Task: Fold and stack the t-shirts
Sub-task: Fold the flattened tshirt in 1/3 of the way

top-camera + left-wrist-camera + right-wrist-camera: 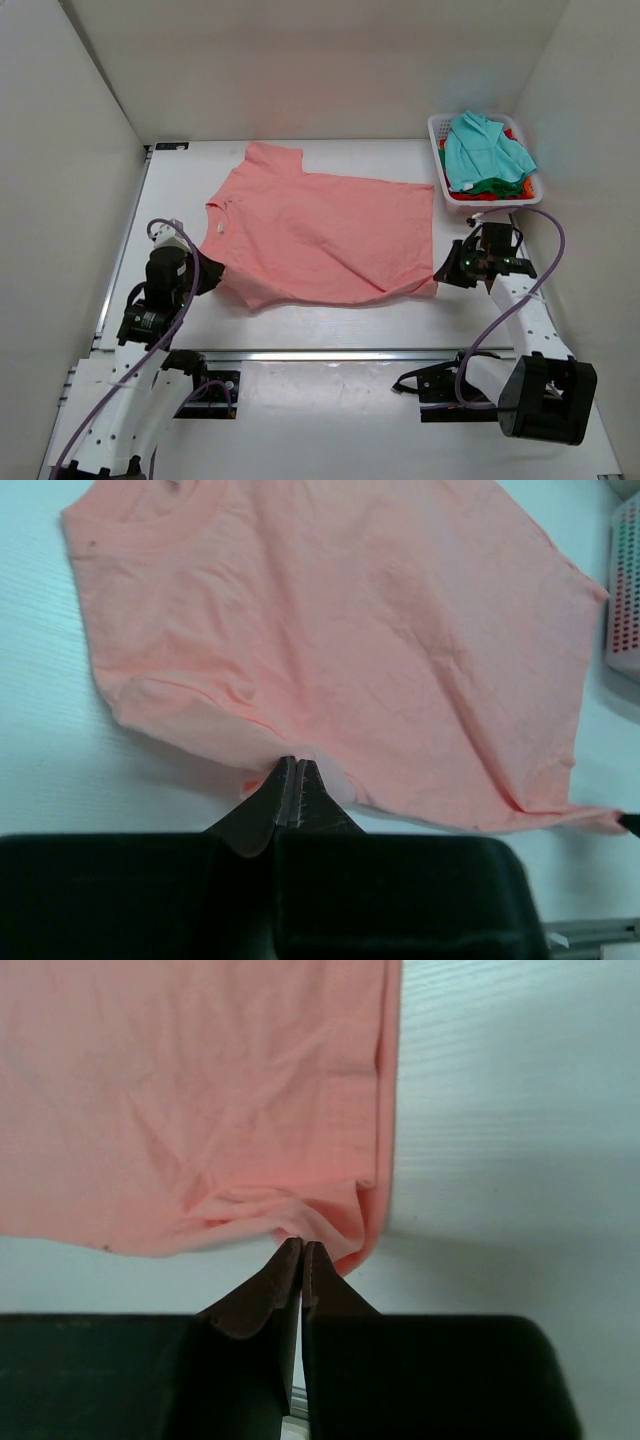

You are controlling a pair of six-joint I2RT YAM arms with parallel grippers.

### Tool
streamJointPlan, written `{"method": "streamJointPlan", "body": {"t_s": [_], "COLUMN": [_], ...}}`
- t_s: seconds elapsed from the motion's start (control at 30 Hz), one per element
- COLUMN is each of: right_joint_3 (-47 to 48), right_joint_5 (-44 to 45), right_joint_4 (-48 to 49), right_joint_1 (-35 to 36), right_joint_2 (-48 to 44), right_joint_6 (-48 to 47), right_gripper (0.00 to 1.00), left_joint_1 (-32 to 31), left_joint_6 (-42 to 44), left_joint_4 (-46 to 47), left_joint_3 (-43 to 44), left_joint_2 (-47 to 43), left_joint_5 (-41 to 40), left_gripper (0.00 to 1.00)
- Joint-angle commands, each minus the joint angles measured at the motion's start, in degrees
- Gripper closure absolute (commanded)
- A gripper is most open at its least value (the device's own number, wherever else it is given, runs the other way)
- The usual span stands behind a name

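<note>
Top external view, centre: the salmon-pink t-shirt (325,235) lies on the tabletop (300,325) with its front edge held up. My left gripper (216,278) and right gripper (438,272) are clamped on its lower corners. I should lift both evenly, with the cloth taut.

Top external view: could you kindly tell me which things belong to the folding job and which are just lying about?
Job: salmon-pink t-shirt, pinched by left tool and right tool; teal t-shirt; green t-shirt; red t-shirt.
Lying about: white basket holding those three; table.
</note>
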Motion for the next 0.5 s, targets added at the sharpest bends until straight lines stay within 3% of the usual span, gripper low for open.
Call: {"method": "streamJointPlan", "body": {"t_s": [0.0,0.47], "right_joint_3": [-0.8,0.8], "right_joint_5": [2.0,0.3], "right_joint_4": [-1.9,3.8], "right_joint_1": [-1.6,0.2], "right_joint_2": [-3.0,2.7], "right_joint_6": [0.6,-2.3], "right_gripper": [1.0,1.0], "left_joint_1": [1.6,7.8], "left_joint_6": [0.8,6.5], "left_joint_4": [4.1,17.7], "left_joint_3": [1.5,6.7], "left_joint_2": [2.6,19.4], "left_joint_5": [-2.2,0.2], "left_gripper": [1.0,1.0]}}
